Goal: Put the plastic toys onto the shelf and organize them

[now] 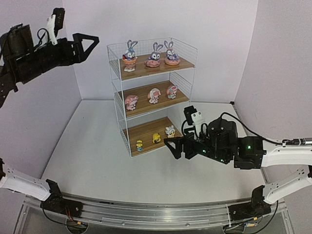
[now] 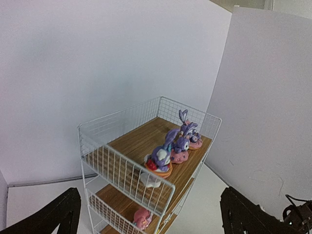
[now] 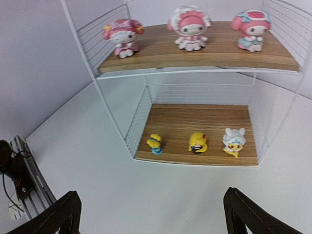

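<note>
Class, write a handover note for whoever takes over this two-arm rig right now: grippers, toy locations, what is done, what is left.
Left gripper: open, empty, raised left of the tall white wire shelf with wooden boards.
Right gripper: open, empty, low before the shelf.
Top board: three purple long-eared bunny figurines. Middle: three pink-white figurines. Bottom: three small yellow and white figurines.
Done: all nine shelved, grouped by kind.
Left: no toy seen off the shelf; probably just retract.

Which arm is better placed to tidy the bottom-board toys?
Right. The right gripper hangs open, low beside the bottom board; the left gripper is up by the top board.
</note>
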### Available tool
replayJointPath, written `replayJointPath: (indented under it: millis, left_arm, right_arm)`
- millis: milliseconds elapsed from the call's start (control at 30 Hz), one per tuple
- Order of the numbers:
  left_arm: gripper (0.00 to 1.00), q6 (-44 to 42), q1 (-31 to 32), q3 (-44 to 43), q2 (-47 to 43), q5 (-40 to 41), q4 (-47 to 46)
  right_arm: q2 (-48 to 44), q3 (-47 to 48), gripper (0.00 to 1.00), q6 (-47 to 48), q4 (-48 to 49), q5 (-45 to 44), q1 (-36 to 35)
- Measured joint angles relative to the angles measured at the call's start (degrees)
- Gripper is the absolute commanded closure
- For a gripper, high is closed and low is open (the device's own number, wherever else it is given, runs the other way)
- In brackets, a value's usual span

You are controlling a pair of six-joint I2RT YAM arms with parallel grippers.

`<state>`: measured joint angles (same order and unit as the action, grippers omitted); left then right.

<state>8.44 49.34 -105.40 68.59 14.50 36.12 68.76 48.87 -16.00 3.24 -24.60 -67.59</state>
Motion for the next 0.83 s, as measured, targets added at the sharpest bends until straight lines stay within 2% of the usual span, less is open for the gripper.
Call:
replayJointPath:
  millis: [100,233,300,400,533,733,833]
  left_arm:
    - [0.0,7.32,-0.02,12.12,-9.59,6.23,-1.64]
    - [0.0,22.68,-0.1,33.45,-20.31,15.84,1.81]
    - [0.0,30.63,-0.16,42.89,-21.27,18.52,4.62]
    - [0.0,40.31,-0.46,53.61,-18.2,20.14,8.43]
    - [0.0,49.03,-3.93,61.9,-15.06,20.41,11.59]
    - [0.0,49.56,-14.74,65.48,-19.03,16.23,6.77]
    - [0.0,48.72,-17.83,65.88,-17.99,13.85,4.34]
  right_arm:
    - [-1.84,0.28,0.02,-4.95,-5.21,-3.82,4.46]
    - [-4.69,-1.27,0.02,-11.69,-11.06,-6.7,16.29]
    - [-7.66,-3.85,0.02,-14.3,-13.52,-7.87,21.88]
    - [-11.73,-7.33,0.02,-16.63,-16.13,-9.49,27.24]
    - [-15.54,-11.27,0.02,-18.67,-18.9,-13.46,29.64]
    - [-18.26,-13.94,0.02,-20.57,-21.75,-15.92,29.67]
    - [-19.35,-14.89,0.02,-21.48,-22.27,-16.41,29.67]
